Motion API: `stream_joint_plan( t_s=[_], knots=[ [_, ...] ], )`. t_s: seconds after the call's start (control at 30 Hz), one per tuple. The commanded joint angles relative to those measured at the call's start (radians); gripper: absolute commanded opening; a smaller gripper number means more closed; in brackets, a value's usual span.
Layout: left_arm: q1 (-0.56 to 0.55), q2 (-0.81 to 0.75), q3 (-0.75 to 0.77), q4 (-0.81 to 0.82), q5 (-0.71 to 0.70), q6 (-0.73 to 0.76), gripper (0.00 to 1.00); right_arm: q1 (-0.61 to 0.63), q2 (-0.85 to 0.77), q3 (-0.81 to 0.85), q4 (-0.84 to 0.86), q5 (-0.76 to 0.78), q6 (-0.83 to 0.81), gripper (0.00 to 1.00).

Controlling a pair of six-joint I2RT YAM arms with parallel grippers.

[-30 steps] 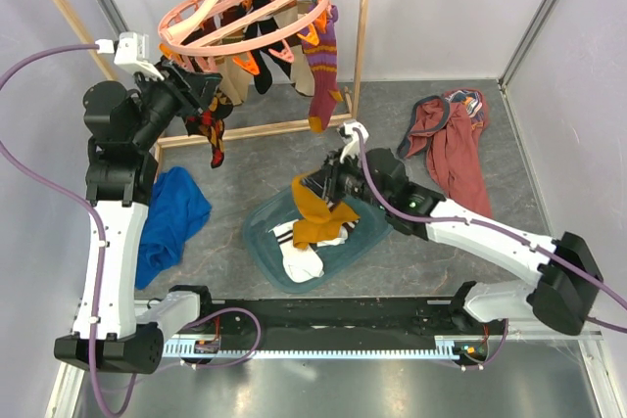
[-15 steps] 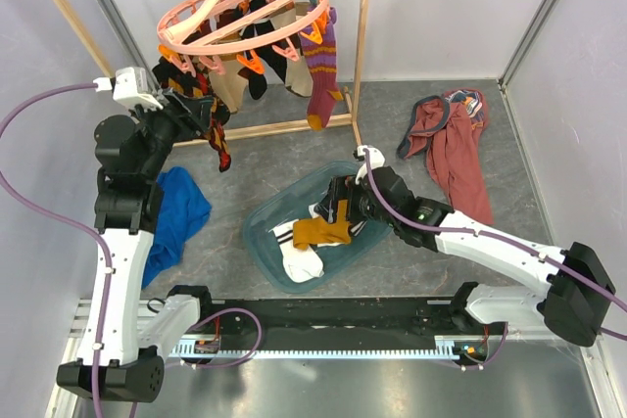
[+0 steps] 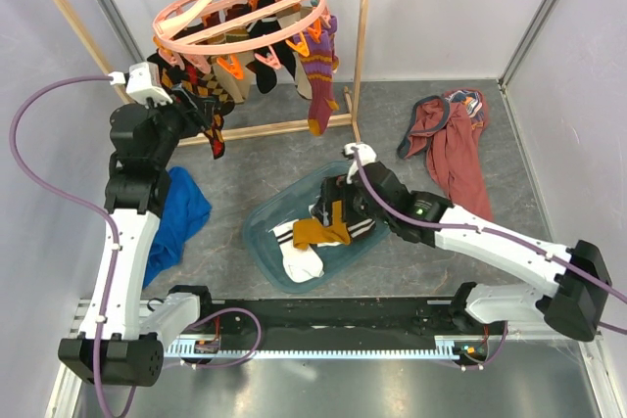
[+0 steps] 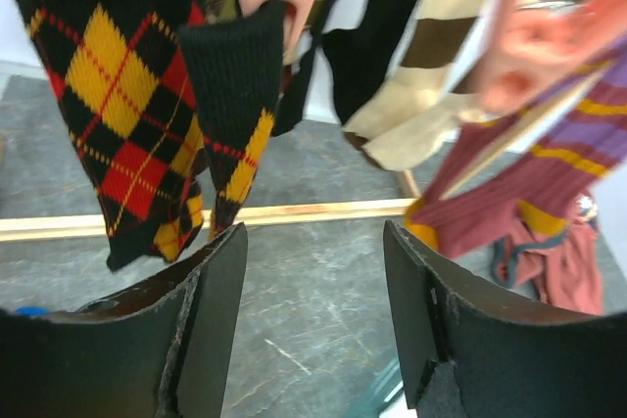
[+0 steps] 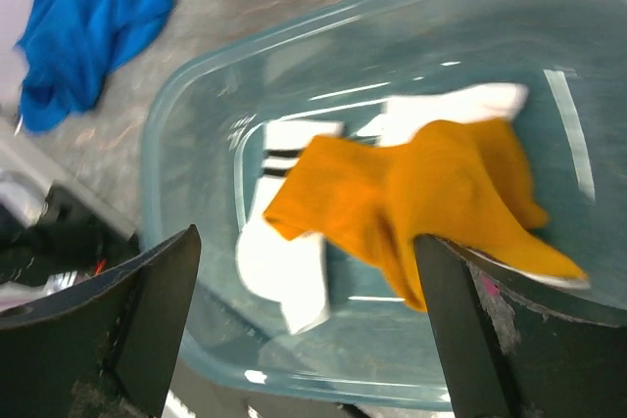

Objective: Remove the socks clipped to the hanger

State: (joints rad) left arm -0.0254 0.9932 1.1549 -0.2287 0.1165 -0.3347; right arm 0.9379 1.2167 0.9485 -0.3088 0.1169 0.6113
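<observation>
Currently, left tool (image 4: pixel 313 232) wide, facing argyle socks (image 4: pixel 127 124), right tool (image 5: pixel 306 242) wide above mustard sock (image 5: pixel 441 193) in tub (image 5: pixel 186 115).

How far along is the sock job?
Done: a mustard sock and a white sock lie in the bin, under the open right gripper. In hand: nothing; the open left gripper faces the argyle socks. Left: those, a black sock, a beige sock and a purple sock hang clipped to the hanger.
</observation>
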Motion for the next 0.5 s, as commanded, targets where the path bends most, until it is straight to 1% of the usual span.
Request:
stream_joint_plan(
  t_s=[0.0, 0.07, 0.1, 0.13, 0.2, 0.27, 0.37, 0.47],
  knots=[
    [0.004, 0.019, 0.028, 0.049, -0.081, 0.062, 0.64, 0.056, 0.125, 0.131, -0.105, -0.077, -0.079, 0.98],
    [0.004, 0.028, 0.029, 0.055, -0.089, 0.069, 0.64, 0.076, 0.167, 0.173, -0.162, -0.051, -0.102, 0.98],
    [0.004, 0.033, 0.029, 0.066, -0.104, 0.080, 0.64, 0.081, 0.185, 0.197, -0.202, -0.015, -0.105, 0.98],
    [0.004, 0.035, 0.028, 0.071, -0.112, 0.086, 0.64, 0.085, 0.184, 0.200, -0.208, -0.004, -0.105, 0.98],
    [0.004, 0.044, 0.034, 0.081, -0.196, 0.115, 0.64, 0.087, 0.152, 0.205, -0.205, 0.000, -0.094, 0.98],
    [0.004, 0.047, 0.039, 0.094, -0.239, 0.138, 0.65, 0.087, 0.126, 0.207, -0.201, -0.009, -0.093, 0.98],
    [0.004, 0.042, 0.014, 0.150, -0.248, 0.174, 0.67, 0.087, 0.083, 0.211, -0.199, -0.028, -0.096, 0.98],
    [0.004, 0.068, 0.020, 0.158, -0.235, 0.181, 0.67, 0.088, 0.070, 0.222, -0.226, -0.040, -0.100, 0.98]
  ],
)
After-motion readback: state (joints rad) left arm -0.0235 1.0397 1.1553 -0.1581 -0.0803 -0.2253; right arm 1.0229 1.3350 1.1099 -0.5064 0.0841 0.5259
